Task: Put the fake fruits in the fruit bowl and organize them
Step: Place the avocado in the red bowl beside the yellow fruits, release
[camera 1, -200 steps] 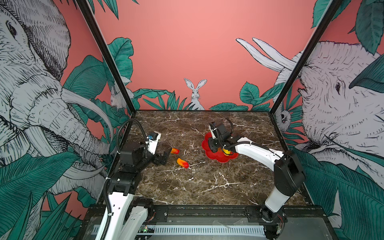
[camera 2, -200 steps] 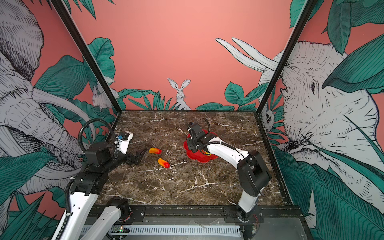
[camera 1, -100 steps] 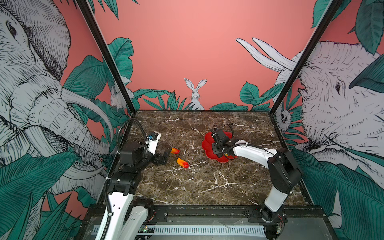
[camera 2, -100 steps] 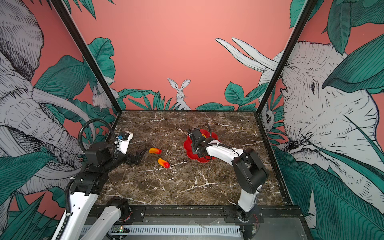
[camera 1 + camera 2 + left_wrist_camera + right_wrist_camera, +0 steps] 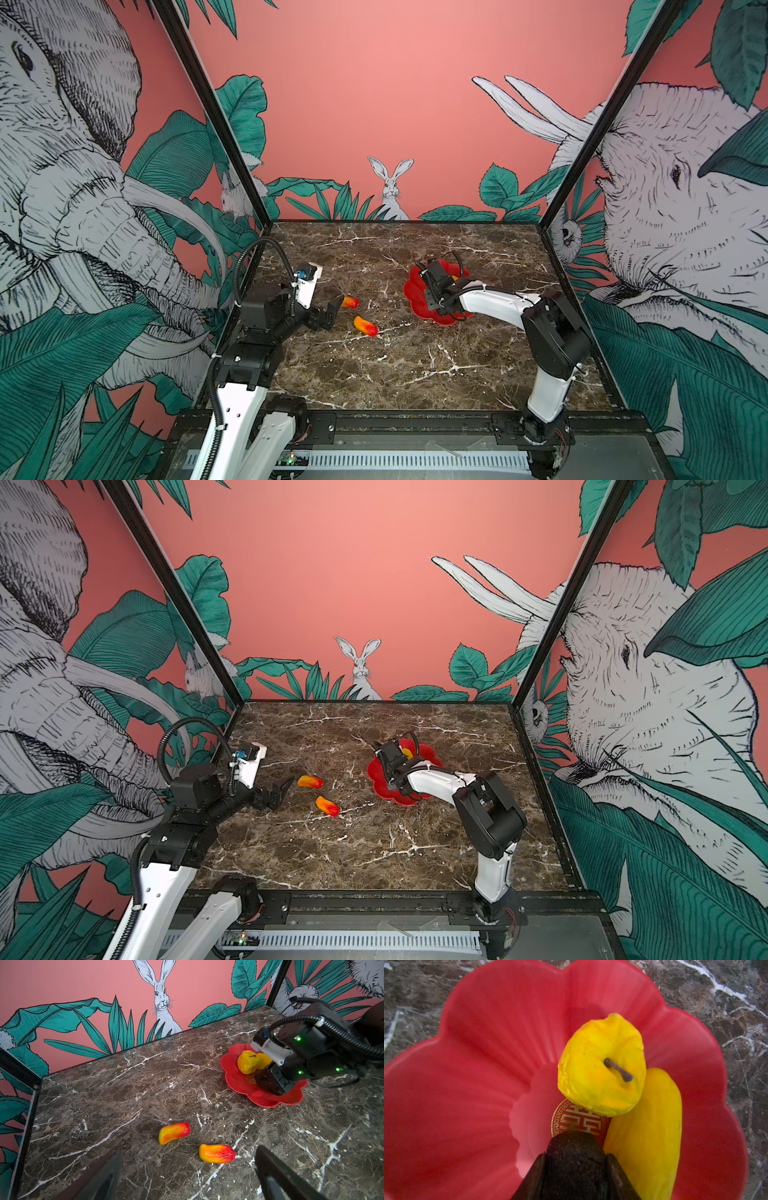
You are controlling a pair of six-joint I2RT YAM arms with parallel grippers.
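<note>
Lurker: Tips on finishing this drop-off without wrecking the arrangement?

Me: Sure, left to right. My left hand [image 5: 328, 311] hangs wide open and empty just beside one orange-red fruit [image 5: 350, 302], with the other orange-red fruit [image 5: 365, 326] a bit further right. Both lie on the desk [image 5: 415, 374], well apart from the fruit bowl [image 5: 412, 291]. My right hand [image 5: 575, 1156] is pinched narrow on the black oval [image 5: 573, 1142], low over the bowl's gold emblem [image 5: 579, 1120]. Can't tell if it's touching down. The bumpy yellow fruit [image 5: 600, 1068] and the long yellow fruit [image 5: 648, 1126] sit inside, touching each other, the long one just beside my finger. So I'd ease down until the oval rests on the dish floor, open only a little so I don't shove the long one, then lift straight up. It's rounded, so I reckon it rolls if dropped from any height. Those two on the desk come after.
</note>
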